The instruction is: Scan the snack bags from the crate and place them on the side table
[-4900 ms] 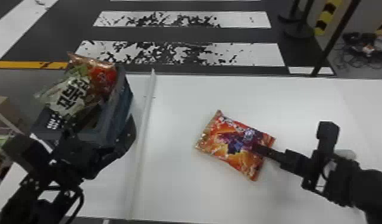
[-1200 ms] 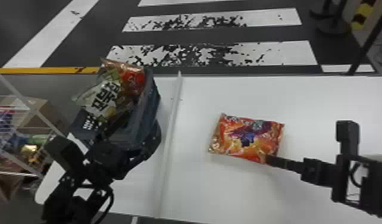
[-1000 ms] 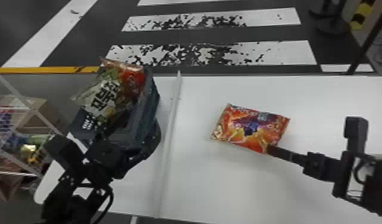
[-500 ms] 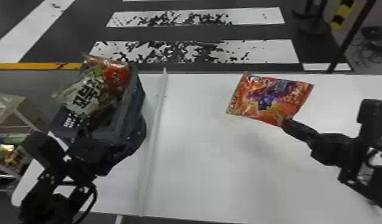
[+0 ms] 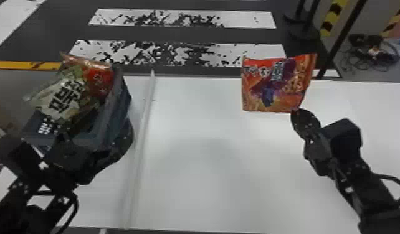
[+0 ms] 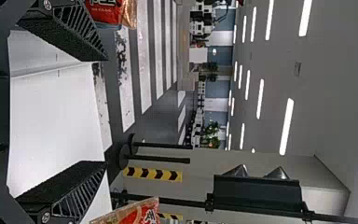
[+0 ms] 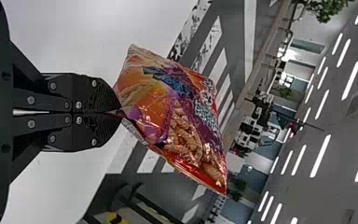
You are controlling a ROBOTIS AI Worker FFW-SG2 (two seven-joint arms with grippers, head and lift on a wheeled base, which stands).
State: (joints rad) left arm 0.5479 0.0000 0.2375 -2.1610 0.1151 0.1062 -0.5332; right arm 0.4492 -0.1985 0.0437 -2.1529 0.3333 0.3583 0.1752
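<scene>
The right end effector (image 5: 296,114) is clamped on a lower corner of the orange bag (image 5: 275,84), held up above the desk (image 5: 202,174). Between it and the crate (image 5: 123,99), heaped with other bags (image 5: 65,99), runs a white ridge (image 5: 141,149). Beside the crate, the left end effector (image 5: 73,157) has its fingers apart. Stands (image 5: 302,28) rise beyond.

Passage, one: over white table (image 5: 202,161), between crate (image 5: 125,102) and orange snack bag (image 5: 275,88). Obstacles, three: pale strip (image 5: 140,149) along table; bags (image 5: 67,96) above crate's rim; left arm (image 5: 15,199) crowding its near side.
</scene>
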